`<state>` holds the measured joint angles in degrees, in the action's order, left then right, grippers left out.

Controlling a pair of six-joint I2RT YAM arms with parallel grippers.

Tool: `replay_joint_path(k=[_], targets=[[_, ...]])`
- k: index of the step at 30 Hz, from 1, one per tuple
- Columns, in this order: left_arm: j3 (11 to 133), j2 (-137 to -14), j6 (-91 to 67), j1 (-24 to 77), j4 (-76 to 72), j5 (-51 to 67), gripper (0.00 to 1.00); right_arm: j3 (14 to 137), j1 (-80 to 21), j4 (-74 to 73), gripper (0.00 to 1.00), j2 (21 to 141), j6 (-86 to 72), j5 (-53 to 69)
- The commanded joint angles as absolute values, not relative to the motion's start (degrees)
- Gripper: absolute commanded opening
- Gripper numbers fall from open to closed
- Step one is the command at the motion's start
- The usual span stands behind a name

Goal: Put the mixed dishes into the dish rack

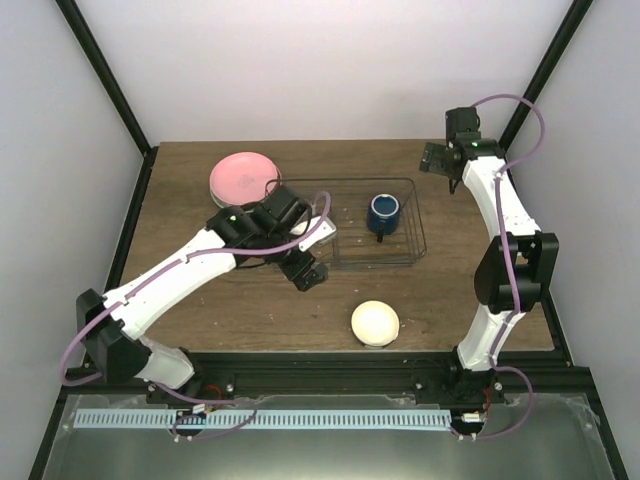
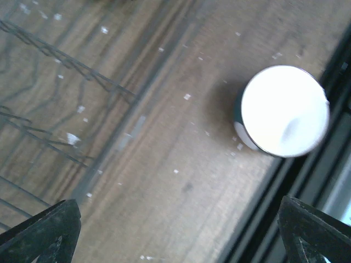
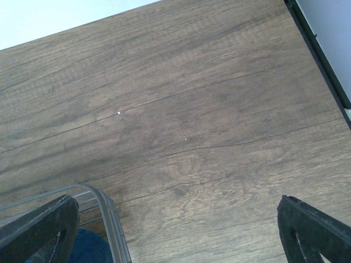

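1. My left gripper (image 1: 305,270) hangs at the rack's (image 1: 375,225) 8 o'clock corner. Its jaws are spread wide and hold nothing. In my wrist view the fingers (image 2: 46,233) sit in the bottom corners, with only wood between them.
2. The bowl (image 1: 375,323) stands mouth-up on the table (image 1: 450,300) at 6 o'clock from the rack, well apart from it and near the front edge. From my left wrist it shows at 2 o'clock, cream inside and dark outside. I judge it to be my next pick. Wide jaws suit it, since one finger must go inside the rim and one outside.
3. The mug (image 1: 384,212) is already in the rack's right half, mouth down, so I count that piece as loaded.
4. The plate (image 1: 243,178) lies flat on the table at the rack's 10 o'clock, just beside its far-left corner. I cannot tell whether they touch. It is not yet loaded.
5. My right gripper (image 1: 440,160) hovers off the rack's 1 o'clock corner over bare wood, jaws wide and empty. I judge it is parked there to leave my left arm room.
6. I see no other dishes, though my left arm hides the rack's left end.
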<state>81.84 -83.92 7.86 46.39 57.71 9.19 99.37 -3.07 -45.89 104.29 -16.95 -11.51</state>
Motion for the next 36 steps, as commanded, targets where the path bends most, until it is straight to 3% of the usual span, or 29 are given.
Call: replay_joint_path(k=[1, 7, 36], targets=[[79.3, -82.8, 8.3, 48.2, 61.7, 15.9, 1.0, 98.2, -2.6, -45.6, 1.0, 103.3, -17.0, -10.1], [82.2, -88.3, 9.9, 49.5, 61.5, 22.8, 1.0, 98.1, -2.6, -47.1, 1.0, 102.3, -16.8, -11.7], [85.6, -110.8, 4.3, 59.8, 42.9, 18.6, 1.0, 96.3, -2.6, -54.2, 1.0, 86.2, -18.3, -19.4]])
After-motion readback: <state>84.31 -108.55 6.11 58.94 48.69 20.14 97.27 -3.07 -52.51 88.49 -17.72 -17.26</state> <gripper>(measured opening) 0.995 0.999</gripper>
